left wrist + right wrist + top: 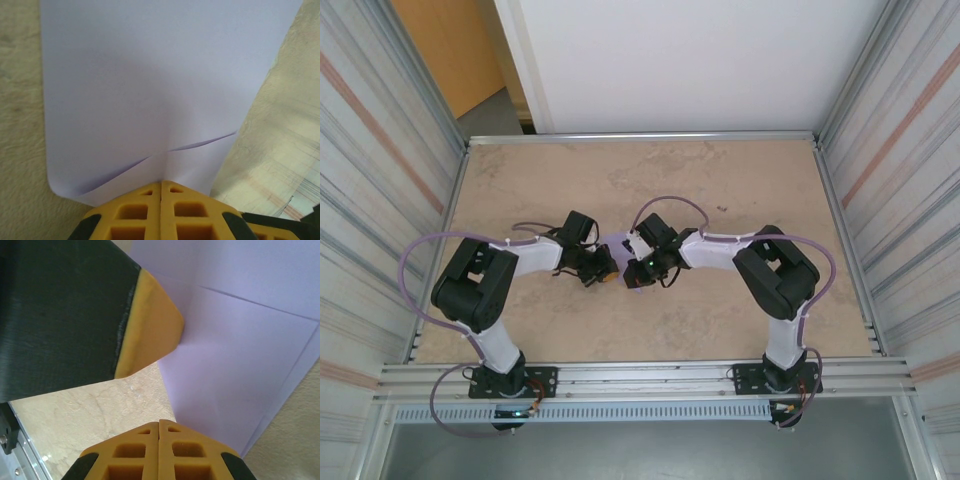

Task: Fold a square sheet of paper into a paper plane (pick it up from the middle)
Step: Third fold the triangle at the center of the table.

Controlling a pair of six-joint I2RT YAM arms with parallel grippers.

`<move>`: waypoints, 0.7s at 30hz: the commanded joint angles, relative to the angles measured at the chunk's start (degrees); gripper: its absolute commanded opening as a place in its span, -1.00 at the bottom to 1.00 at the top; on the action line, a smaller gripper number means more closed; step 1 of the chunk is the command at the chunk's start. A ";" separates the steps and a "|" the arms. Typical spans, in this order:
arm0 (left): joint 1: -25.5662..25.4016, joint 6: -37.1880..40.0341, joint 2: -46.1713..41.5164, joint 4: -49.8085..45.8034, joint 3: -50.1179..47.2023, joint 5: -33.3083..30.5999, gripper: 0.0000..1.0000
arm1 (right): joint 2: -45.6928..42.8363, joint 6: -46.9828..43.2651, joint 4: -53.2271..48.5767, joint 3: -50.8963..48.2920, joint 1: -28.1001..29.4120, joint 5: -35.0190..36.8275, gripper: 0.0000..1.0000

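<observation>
The square sheet of paper [150, 85] is plain lavender, lying on the table, with a crease running across it near the jaws. My left gripper [161, 182] is shut on the sheet, which spreads out from the seam between its yellow fingers. In the right wrist view the paper [240, 350] lies by the left gripper's yellow fingertip [150, 330]. My right gripper [159, 421] is shut just below the sheet's lower corner; the paper passes behind its right finger and none shows in the seam. From above, both grippers [608, 266] [638, 270] meet at mid-table with a sliver of paper [618, 241] between them.
The beige stone-patterned table [650, 180] stretches behind and to both sides of the grippers. Ribbed metal walls [380, 150] close in the left and right sides, and an aluminium rail [650, 375] runs along the near edge by the arm bases.
</observation>
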 commanded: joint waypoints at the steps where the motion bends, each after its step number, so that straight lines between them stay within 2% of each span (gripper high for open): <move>1: -0.17 0.70 2.39 -4.49 -0.13 -2.78 -0.88 | 1.53 0.85 -0.09 0.67 -0.17 -0.91 -0.89; 11: -0.11 1.62 1.69 -4.38 0.75 -1.88 -0.88 | 3.35 1.17 -0.36 -0.21 -1.14 -0.20 -0.89; 18: -0.08 4.84 -2.60 -3.96 1.97 -1.95 -0.78 | 4.15 1.47 0.03 -1.11 -1.62 -1.15 -0.89; 21: 0.25 5.16 -0.91 -4.38 1.54 -2.12 -0.79 | 4.19 1.70 0.23 -1.21 -1.68 -1.43 -0.89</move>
